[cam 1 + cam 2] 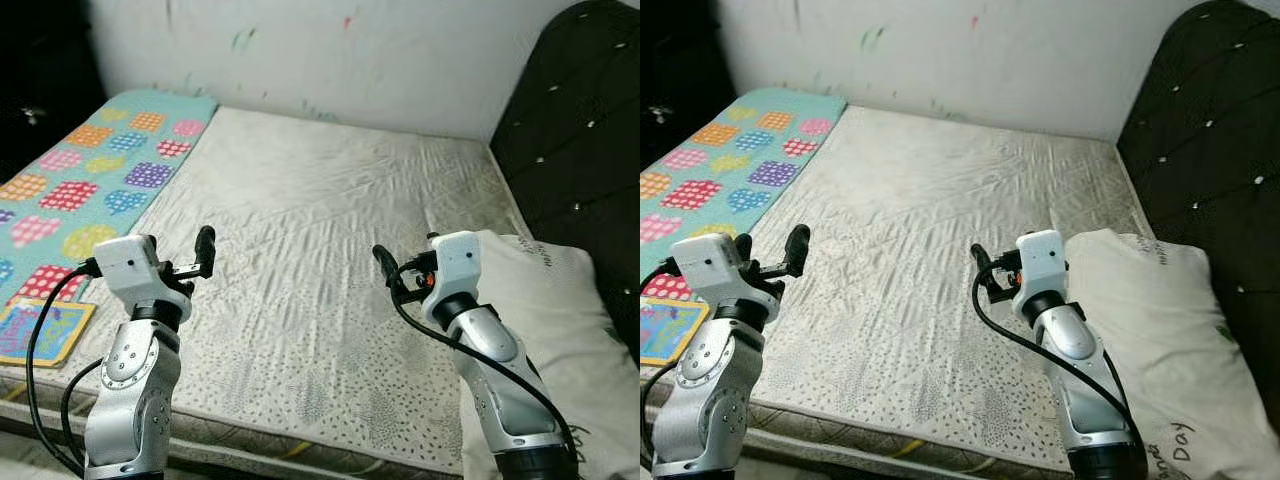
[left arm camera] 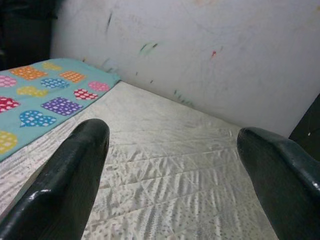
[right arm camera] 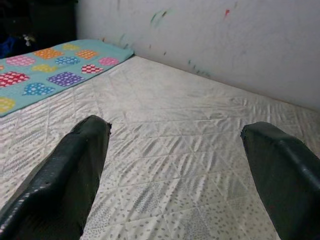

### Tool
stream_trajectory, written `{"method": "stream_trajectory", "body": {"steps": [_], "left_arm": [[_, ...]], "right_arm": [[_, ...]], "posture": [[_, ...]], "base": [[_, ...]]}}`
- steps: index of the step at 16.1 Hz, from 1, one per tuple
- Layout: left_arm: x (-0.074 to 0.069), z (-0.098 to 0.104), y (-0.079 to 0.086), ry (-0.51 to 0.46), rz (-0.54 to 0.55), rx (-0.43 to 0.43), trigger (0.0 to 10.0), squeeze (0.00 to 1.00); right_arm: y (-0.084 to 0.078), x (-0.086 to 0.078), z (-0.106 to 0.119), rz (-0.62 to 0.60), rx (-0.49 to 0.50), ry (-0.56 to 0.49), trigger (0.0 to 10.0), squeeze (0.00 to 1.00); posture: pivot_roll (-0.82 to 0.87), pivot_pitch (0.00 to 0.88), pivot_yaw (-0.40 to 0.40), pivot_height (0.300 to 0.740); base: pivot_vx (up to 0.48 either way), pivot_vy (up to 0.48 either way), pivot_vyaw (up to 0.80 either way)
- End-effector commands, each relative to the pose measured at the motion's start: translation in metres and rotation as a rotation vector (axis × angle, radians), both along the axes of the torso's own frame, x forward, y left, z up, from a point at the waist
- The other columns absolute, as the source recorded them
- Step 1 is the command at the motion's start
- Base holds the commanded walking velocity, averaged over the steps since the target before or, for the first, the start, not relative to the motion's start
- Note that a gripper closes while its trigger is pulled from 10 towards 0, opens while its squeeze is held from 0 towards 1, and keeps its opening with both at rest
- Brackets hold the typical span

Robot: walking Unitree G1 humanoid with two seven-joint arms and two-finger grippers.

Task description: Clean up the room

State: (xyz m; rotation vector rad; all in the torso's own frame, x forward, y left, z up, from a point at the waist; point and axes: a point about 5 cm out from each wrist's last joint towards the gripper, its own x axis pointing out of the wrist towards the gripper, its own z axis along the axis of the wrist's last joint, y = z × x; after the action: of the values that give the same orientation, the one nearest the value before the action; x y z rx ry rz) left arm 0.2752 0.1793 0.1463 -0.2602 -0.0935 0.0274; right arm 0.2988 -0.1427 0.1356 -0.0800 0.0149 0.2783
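Nearest the camera, both arms are reaching out over the front edge of the mattress (image 1: 300, 250). The left gripper (image 1: 197, 258) is hovering above the sheet with its fingers (image 2: 65, 175) spread wide and nothing between them. The right gripper (image 1: 388, 272) is hanging at a similar height, its fingers (image 3: 70, 175) likewise splayed and empty. Neither is touching the bed.

Just beside the right arm, a white pillow (image 1: 560, 330) is lying along the right side of the mattress, against the dark tufted headboard (image 1: 570, 150). It is sitting a little askew and hanging towards the front edge. On the opposite side, a teal blanket (image 1: 90, 180) with coloured patches is lying flat along the left edge, and a small picture book (image 1: 40, 330) is resting on its near corner, close to the left arm.

Further back, the bare quilted mattress is stretching to the wall (image 1: 350, 60), which is carrying a few smears of colour.

As for progress, the middle of the bed is looking cleared, but the tidying is probably not finished: the book is likely waiting to be put away, the blanket may want folding or spreading, and the pillow could be squared up. With both claws released and idle, no item is being handled at present.
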Motion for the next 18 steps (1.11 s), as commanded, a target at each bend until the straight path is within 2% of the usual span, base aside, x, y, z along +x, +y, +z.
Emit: {"method": "stream_trajectory", "body": {"steps": [1, 9, 12, 18], "left_arm": [[0.0006, -0.0001, -0.0025, 0.003, -0.016, -0.002, 10.0, 0.00], [0.0005, 0.0006, -0.0039, 0.002, -0.012, -0.014, 10.0, 0.00], [0.0011, 0.0009, -0.0027, 0.004, -0.009, -0.014, 10.0, 0.00], [0.0023, 0.0007, -0.0029, 0.010, -0.009, -0.021, 10.0, 0.00]], "right_arm": [[-0.0021, 0.0009, 0.0027, 0.000, -0.005, -0.011, 10.0, 0.00], [-0.0005, 0.0021, 0.0038, 0.011, 0.012, -0.006, 10.0, 0.00], [0.0003, 0.0038, 0.0038, 0.007, 0.014, -0.002, 10.0, 0.00], [0.0012, 0.0059, 0.0052, 0.005, 0.016, -0.009, 10.0, 0.00]], "posture": [[-0.03, 0.000, -0.052, 0.740], [-0.03, 0.000, -0.059, 0.740], [-0.03, 0.000, -0.056, 0.740], [-0.03, 0.000, -0.053, 0.740]], "base": [[0.000, 0.480, 0.00], [0.000, 0.480, 0.00], [0.000, 0.480, -0.68], [0.000, 0.480, 0.00]]}}
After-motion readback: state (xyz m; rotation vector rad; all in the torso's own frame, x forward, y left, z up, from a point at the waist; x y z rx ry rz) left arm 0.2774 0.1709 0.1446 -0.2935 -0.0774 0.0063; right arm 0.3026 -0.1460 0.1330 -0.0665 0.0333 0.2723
